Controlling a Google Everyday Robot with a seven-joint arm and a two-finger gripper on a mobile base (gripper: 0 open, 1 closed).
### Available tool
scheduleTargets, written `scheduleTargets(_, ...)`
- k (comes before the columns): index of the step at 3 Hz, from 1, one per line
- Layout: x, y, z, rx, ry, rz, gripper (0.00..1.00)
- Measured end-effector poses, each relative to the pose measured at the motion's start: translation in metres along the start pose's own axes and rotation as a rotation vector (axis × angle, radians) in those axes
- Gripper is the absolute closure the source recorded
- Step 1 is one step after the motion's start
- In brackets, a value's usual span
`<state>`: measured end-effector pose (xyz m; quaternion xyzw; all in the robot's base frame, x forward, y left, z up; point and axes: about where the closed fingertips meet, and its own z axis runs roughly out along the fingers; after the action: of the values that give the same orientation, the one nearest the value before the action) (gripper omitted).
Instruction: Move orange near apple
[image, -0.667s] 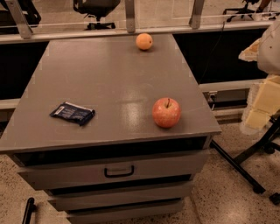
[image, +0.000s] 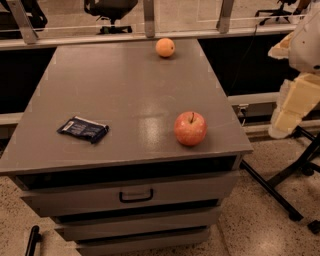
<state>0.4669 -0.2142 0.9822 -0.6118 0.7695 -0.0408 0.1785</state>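
Observation:
The orange (image: 165, 47) is small, round and plain. It sits at the far edge of the grey cabinet top (image: 120, 95). The red apple (image: 190, 128), with yellowish speckles and a short dark stem, sits near the front right corner of the same top. The two fruits are far apart. My gripper (image: 289, 111) shows as cream-coloured parts at the right edge of the camera view. It is off the cabinet, to the right of the apple, and holds nothing that I can see.
A dark blue snack packet (image: 83, 129) lies on the front left of the top. The cabinet has drawers (image: 135, 195) below. A black stand's legs (image: 280, 185) cross the floor at right. A rail (image: 150, 37) runs behind the cabinet.

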Motion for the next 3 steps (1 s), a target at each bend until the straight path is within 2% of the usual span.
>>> scheduleTargets(1, -0.016, -0.052, 0.008, 0.044, -0.042, -0.049, 0.00)
scheduleTargets(2, -0.037, -0.100, 0.027, 0.048, -0.113, -0.060, 0.00)
scheduleTargets(3, -0.068, -0.150, 0.076, -0.006, -0.246, 0.003, 0.00)
